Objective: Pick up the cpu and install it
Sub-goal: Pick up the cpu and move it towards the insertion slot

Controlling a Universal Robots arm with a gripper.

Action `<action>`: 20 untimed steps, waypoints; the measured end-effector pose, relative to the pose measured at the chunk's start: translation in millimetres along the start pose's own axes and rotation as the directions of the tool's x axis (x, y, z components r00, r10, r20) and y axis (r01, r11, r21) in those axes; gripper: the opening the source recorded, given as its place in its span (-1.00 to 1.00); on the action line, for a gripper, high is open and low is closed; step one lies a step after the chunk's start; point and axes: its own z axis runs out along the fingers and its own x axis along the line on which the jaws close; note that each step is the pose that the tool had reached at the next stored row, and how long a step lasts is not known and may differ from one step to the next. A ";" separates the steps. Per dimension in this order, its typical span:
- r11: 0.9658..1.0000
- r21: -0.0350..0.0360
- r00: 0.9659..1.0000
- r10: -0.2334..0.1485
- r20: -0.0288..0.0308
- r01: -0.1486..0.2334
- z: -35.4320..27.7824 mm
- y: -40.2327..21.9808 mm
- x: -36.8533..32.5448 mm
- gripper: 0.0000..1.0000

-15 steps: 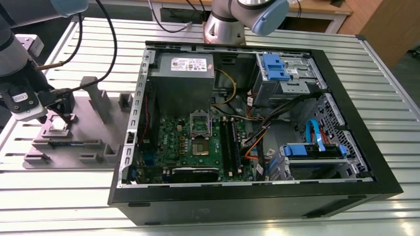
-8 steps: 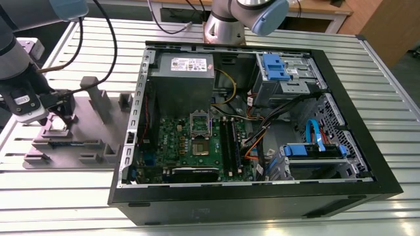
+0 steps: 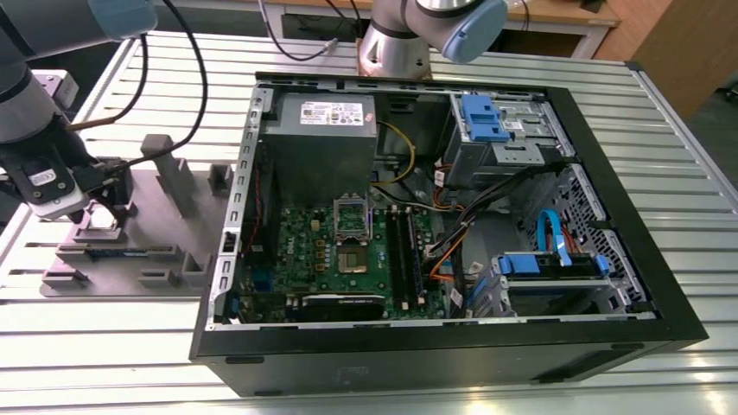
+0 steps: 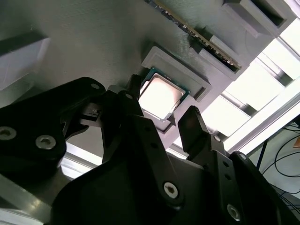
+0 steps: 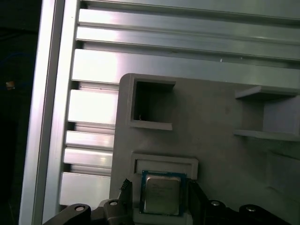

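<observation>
You are positioning the gripper [image 4: 161, 104] over the grey fixture plate [image 3: 162, 235], jaws spread and straddling the cpu [image 4: 161, 95] without clamping it. The cpu is lying flat in its raised square nest [image 5: 164, 162], which is locating it squarely for grasping.

- cpu [image 5: 161, 194]: dull silver top with a thin green rim; the top glares pale pinkish-white in the second wrist view.
- gripper [image 4: 162, 99]: black all over, with silver screw heads.
- holder block [image 5: 211, 122]: plain matte grey, no pattern.
- table [image 3: 116, 346]: bright silver, with parallel ribbed slats.
- computer case [image 3: 461, 354]: black shell, grey metal inside.
- motherboard [image 3: 334, 259]: green.
- power supply [image 3: 317, 151]: grey with a white label.
- drive brackets [image 3: 482, 117]: blue.
- flat cable [image 3: 557, 235]: blue.
- arm joint cap [image 3: 473, 30]: light blue on a silver-grey body.
</observation>
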 end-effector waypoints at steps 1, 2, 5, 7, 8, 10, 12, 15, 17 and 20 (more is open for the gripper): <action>1.000 0.000 1.000 -0.003 0.000 0.003 0.2 0.0 -0.1 0.18; 1.000 0.001 1.000 -0.007 0.000 0.007 0.4 0.0 -0.1 0.18; 1.000 0.000 1.000 -0.010 0.000 0.010 0.8 -0.1 -1.0 0.18; 1.000 0.000 1.000 -0.010 0.000 0.010 1.0 -0.1 -1.4 0.18; 1.000 0.000 1.000 -0.010 0.000 0.010 1.0 -0.1 -1.4 0.18; 1.000 0.000 1.000 -0.010 0.000 0.010 1.9 -0.1 -1.5 0.18; 1.000 0.000 1.000 -0.010 0.000 0.010 2.8 -0.2 -1.5 0.18; 1.000 0.001 1.000 -0.010 0.000 0.010 2.8 -0.2 -1.5 0.18; 1.000 0.000 1.000 -0.010 0.000 0.010 3.2 -0.2 -1.5 0.18; 1.000 0.000 1.000 -0.010 0.000 0.010 4.1 -0.2 -1.5 0.18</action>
